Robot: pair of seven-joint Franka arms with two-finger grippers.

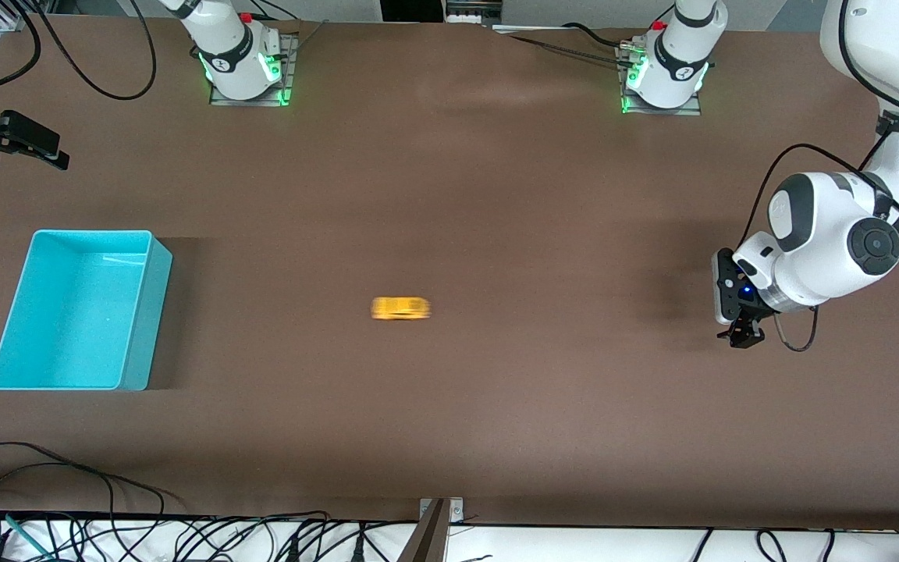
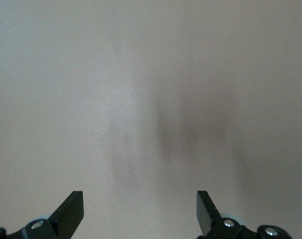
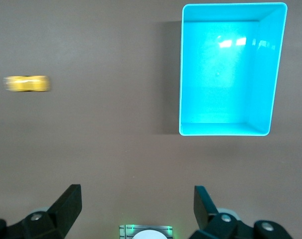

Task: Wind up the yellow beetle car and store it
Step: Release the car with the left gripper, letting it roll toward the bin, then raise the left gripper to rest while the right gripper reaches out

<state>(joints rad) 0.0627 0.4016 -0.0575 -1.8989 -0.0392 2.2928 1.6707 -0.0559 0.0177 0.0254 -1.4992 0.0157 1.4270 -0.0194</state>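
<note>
yellow beetle car [image 1: 401, 308] sits on the brown table [image 1: 496, 195] near mid-table, between the two arms' ends, free of both grippers; its outline is smeared lengthwise along the table in the front view and again in the right wrist view [image 3: 27, 83], so body details cannot be read

turquoise bin [image 1: 75, 308] stands toward the right arm's end of the table, well apart from the car, at about the same distance from the front camera; open top, nothing visible inside; same bin in the right wrist view [image 3: 230, 69]

left gripper [image 1: 744, 334] hangs low over bare table at the left arm's end, well apart from the car; fingers spread wide, nothing between them; left wrist view shows both fingertips [image 2: 71, 209] apart over plain tabletop, only soft shadows below

right gripper [image 1: 8, 140] is up over the table edge at the right arm's end, farther from the front camera than the bin; right wrist view shows its fingers [image 3: 66, 204] parted and holding nothing, with bin and car both on the table below it
</note>
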